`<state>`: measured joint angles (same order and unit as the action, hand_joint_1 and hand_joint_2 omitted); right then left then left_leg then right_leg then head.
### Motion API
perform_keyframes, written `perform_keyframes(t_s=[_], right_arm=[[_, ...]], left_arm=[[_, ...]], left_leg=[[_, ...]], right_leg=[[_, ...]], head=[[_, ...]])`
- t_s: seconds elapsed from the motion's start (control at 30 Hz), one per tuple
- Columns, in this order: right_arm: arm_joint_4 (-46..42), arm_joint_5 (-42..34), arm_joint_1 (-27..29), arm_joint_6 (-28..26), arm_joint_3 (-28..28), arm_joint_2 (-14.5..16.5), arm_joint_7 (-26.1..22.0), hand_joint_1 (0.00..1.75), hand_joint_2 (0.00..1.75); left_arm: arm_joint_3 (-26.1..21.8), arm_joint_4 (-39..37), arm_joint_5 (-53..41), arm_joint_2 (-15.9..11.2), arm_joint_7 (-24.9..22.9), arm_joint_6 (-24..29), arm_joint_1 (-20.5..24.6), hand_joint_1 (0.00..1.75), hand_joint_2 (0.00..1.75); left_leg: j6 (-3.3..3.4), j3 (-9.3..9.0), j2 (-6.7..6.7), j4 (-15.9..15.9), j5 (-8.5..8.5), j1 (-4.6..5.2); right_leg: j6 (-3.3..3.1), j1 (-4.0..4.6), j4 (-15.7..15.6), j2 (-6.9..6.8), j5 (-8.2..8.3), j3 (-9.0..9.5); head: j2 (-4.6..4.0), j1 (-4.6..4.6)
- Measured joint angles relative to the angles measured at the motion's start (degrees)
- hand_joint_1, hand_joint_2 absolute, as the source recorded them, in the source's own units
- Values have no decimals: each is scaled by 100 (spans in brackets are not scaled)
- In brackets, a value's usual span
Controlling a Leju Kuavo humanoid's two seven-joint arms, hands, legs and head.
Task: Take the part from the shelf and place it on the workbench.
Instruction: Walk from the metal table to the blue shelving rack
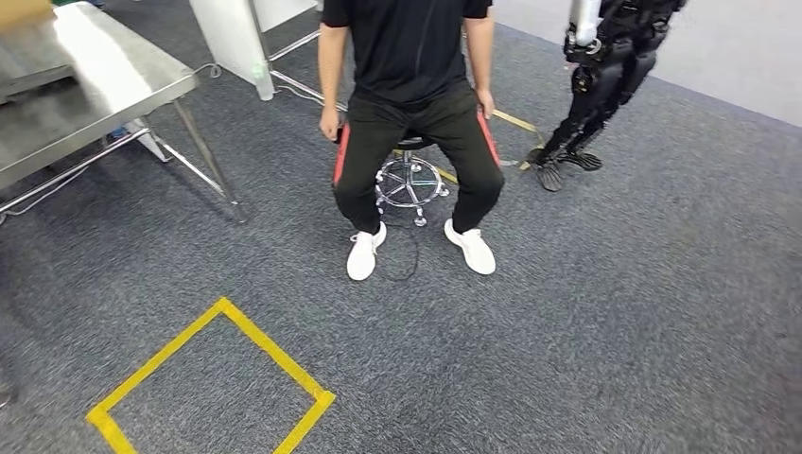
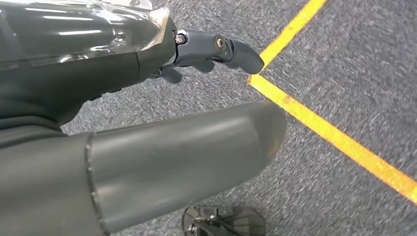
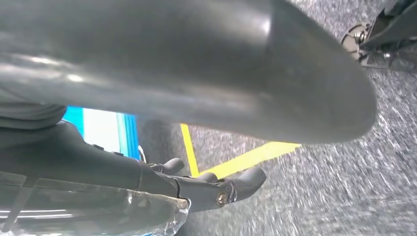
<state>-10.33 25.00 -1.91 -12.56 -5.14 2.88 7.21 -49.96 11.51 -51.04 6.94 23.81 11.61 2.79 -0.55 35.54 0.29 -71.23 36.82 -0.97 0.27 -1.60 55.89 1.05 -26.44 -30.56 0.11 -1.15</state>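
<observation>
My left hand (image 2: 147, 93) hangs over grey carpet, its thick thumb (image 2: 187, 157) and dark fingers (image 2: 221, 49) stretched apart with nothing between them. Yellow floor tape (image 2: 324, 128) runs beneath it. My right hand (image 3: 98, 162) also hangs low, its fingers (image 3: 221, 189) straight and holding nothing. A steel table (image 1: 85, 85) stands at the far left of the head view, with a brown box-like edge (image 1: 24, 11) at its far corner.
A person in black (image 1: 407, 104) sits on a wheeled stool (image 1: 409, 180) straight ahead. Another dark robot (image 1: 605, 76) stands at the far right. A yellow tape square (image 1: 213, 378) marks the carpet at the near left. A blue and white object (image 3: 103, 130) lies beyond my right hand.
</observation>
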Motion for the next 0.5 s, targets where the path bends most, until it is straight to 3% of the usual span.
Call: perform_keyframes(t_s=[0.03,0.07,0.1,0.17,0.23,0.3,0.33,0.4,0.43,0.5], right_arm=[[1,0,6,1,0,5,0,0,0],[1,0,11,1,0,10,0,0,0],[2,0,13,2,0,13,0,0,0],[2,2,0,3,0,21,0,0,0],[2,15,-24,13,1,32,1,0,0],[2,33,-27,36,2,35,3,0,0],[2,37,-22,46,2,32,4,0,0],[2,37,-36,62,2,28,6,0,0],[2,37,-51,66,2,27,8,0,0],[2,37,-77,70,2,23,-3,0,0]], left_arm=[[0,0,1,-1,-1,0,-8,0,0],[-1,1,1,-2,-1,1,-11,0,0],[-1,1,2,-3,-1,1,-11,0,0],[-2,0,2,-7,-1,1,-12,0,0],[-2,0,3,-9,0,-4,-10,0,0],[-2,1,9,-3,2,-9,3,0,0],[-3,2,12,4,3,-10,13,0,0],[-5,5,17,16,4,-10,25,0,0],[-7,7,19,16,4,-11,24,0,0],[-11,7,18,16,6,-19,19,0,0]], left_leg=[[-5,84,-22,-178,18,-1],[-2,62,-36,-124,-88,-4],[7,-61,-69,144,-285,-12],[38,-416,-341,929,-679,-44],[67,-584,-567,1348,-803,-54],[126,-581,-486,1392,-806,-19],[176,-586,-406,1426,-834,-9],[275,-597,-228,1506,-900,-8],[302,-595,-133,1525,-916,-4],[322,-575,74,1526,-922,16]], right_leg=[[-2,7,9,77,5,-11],[-2,10,21,157,7,-15],[2,9,34,239,9,-14],[23,25,72,400,9,-30],[89,45,101,538,25,-96],[192,42,91,676,66,-188],[228,38,114,656,69,-231],[230,57,414,386,-95,-409],[200,55,732,189,-263,-562],[183,54,1491,2,-608,-916]], head=[[0,1],[0,1],[0,1],[0,2],[0,-3],[0,-5],[0,-3],[0,-26],[0,-41],[0,-63]])
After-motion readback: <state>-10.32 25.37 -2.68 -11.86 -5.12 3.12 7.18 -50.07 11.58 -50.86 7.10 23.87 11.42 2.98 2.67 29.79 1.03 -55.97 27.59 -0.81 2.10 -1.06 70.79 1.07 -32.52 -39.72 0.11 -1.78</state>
